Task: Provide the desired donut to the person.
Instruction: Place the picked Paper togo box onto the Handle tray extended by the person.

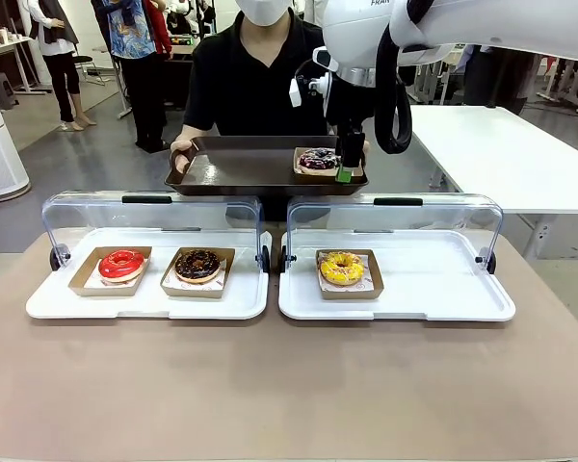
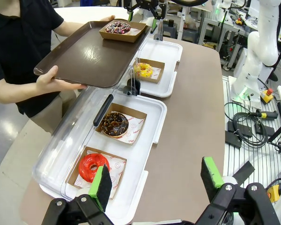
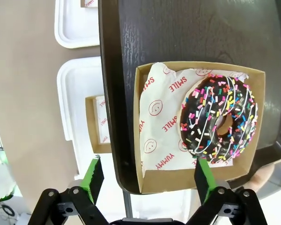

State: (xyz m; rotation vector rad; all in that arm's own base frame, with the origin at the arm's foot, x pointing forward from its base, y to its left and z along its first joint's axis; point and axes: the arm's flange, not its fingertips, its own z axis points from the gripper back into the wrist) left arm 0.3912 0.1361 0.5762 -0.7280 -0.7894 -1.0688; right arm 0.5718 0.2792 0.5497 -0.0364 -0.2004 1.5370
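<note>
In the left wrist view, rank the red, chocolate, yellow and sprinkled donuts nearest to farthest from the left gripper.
1. Red donut, near white tray, by the left gripper.
2. Chocolate donut, same tray.
3. Yellow donut, far white tray.
4. Sprinkled donut, held brown tray.

On the desk [image 1: 289,385], two cases stand side by side. The left case [image 1: 48,306] holds the outer donut [image 1: 122,265] and, right of it, the inner donut [image 1: 197,265]. The right case [image 1: 443,289] holds a lone donut [image 1: 342,268] in its left half. Behind them, the person [image 1: 250,77] holds a serving tray [image 1: 231,168]. A boxed donut [image 1: 318,160] lies at its right end, with the right claw [image 1: 347,173] at the box's near side.
</note>
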